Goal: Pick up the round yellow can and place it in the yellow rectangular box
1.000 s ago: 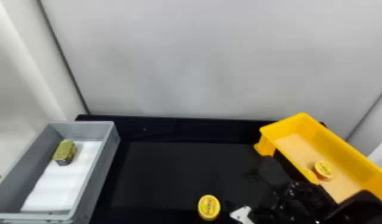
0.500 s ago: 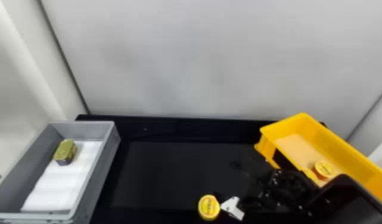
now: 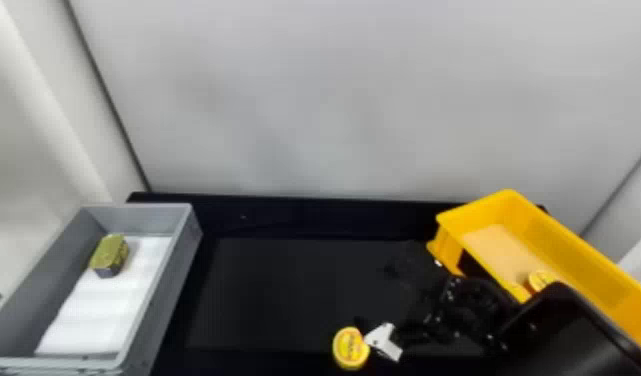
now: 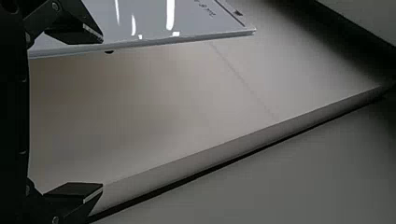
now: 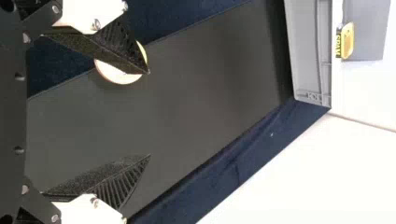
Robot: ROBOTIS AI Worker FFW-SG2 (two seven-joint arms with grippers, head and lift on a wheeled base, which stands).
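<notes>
The right pincer [image 5: 149, 114] has its fingers apart, as does the left pincer [image 4: 102, 113]; in the right wrist view one finger overlaps the can [image 3: 351, 348], which sits on the counter [image 3: 294, 215] outside the box [image 3: 554, 235]. The right one should shift until the can is centred between its fingers before lowering, as an off-centre descent could knock it away.
</notes>
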